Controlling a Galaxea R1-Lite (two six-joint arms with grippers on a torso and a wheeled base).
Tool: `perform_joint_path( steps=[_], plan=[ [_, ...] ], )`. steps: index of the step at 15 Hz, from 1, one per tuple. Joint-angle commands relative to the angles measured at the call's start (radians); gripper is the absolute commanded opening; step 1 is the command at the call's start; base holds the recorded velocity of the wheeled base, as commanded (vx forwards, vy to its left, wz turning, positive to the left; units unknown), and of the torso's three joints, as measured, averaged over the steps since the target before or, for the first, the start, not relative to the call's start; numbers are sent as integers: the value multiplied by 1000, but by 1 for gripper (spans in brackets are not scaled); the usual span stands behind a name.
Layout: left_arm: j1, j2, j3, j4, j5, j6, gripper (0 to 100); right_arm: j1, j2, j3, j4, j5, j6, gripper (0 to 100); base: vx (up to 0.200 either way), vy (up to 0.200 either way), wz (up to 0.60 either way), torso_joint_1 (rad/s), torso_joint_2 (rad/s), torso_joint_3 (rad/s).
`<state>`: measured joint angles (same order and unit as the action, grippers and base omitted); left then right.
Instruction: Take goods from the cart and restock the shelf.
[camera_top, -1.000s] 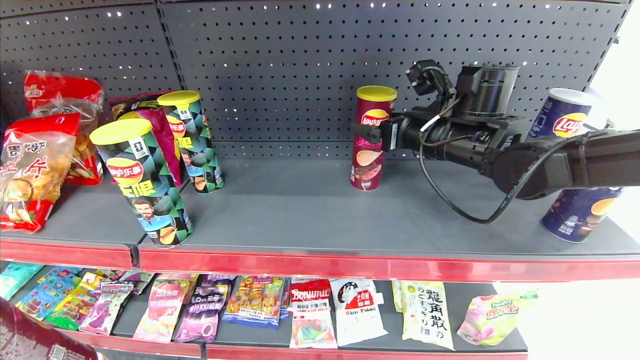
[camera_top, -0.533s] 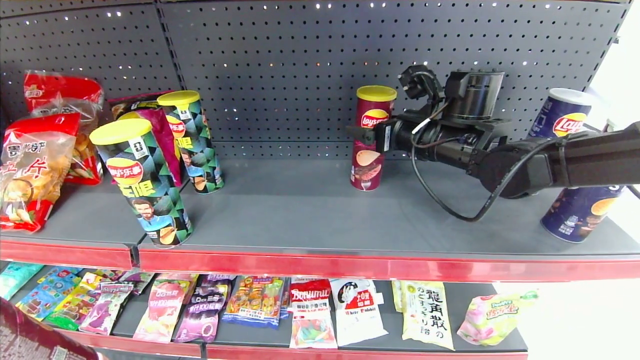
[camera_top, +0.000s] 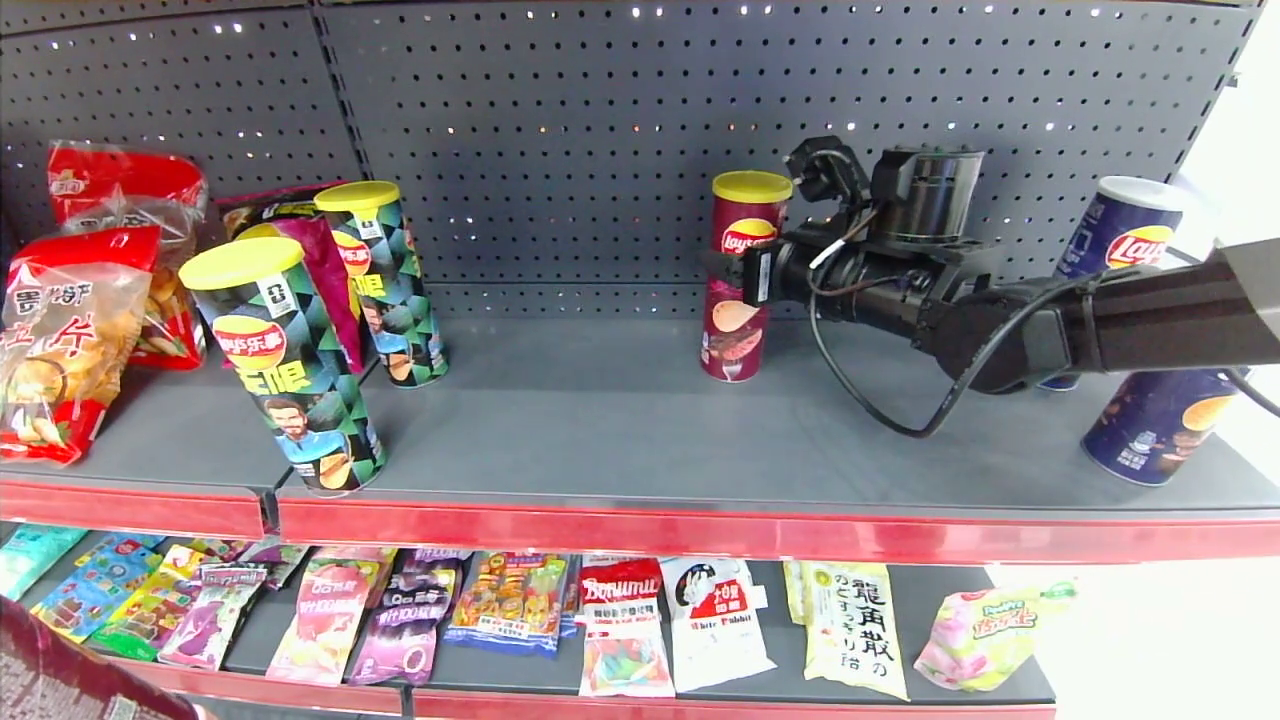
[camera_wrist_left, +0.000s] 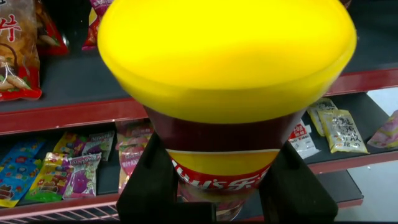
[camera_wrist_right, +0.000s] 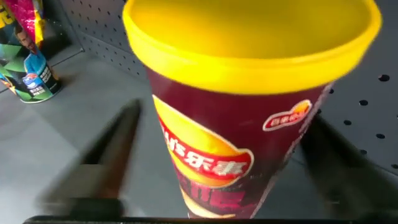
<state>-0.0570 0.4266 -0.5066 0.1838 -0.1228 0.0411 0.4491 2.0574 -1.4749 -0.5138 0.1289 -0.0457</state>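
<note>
At the shelf (camera_top: 620, 430) back edge, middle: the right arm (camera_top: 1010, 325) comes in roughly level from the right end. The can (camera_top: 738, 335) stands upright on the shelf near the pegboard (camera_top: 560, 150), well apart from the blue cans (camera_top: 1140, 420) at the right end. The right gripper (camera_top: 742, 268) straddles it at label height. Its fingers (camera_wrist_right: 102, 162) are apart with a gap on both sides, so it isn't clamped. Reads as lined up, about to grasp. Next move probably calls for closing on the can without knocking it, since it's tall and looks tippy. The left gripper (camera_wrist_left: 221, 186) sits in front of the shelf, fingers clamped on a second can (camera_wrist_left: 224, 62). Likely queued for the bare middle.
</note>
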Motion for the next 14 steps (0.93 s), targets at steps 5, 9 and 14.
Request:
perform_joint_path(
  steps=[5,9,14],
  plan=[
    [2,-43,14,48,2,2,0,25,-23,18,1,-38,-2,0,0,0,0,0,0,0],
    [3,-49,8,57,15,0,0,82,-206,194,49,-172,0,0,0,0,0,0,0,0],
    [3,-46,13,57,18,2,0,172,-356,347,40,-249,81,0,0,0,0,0,0,0]
  ],
)
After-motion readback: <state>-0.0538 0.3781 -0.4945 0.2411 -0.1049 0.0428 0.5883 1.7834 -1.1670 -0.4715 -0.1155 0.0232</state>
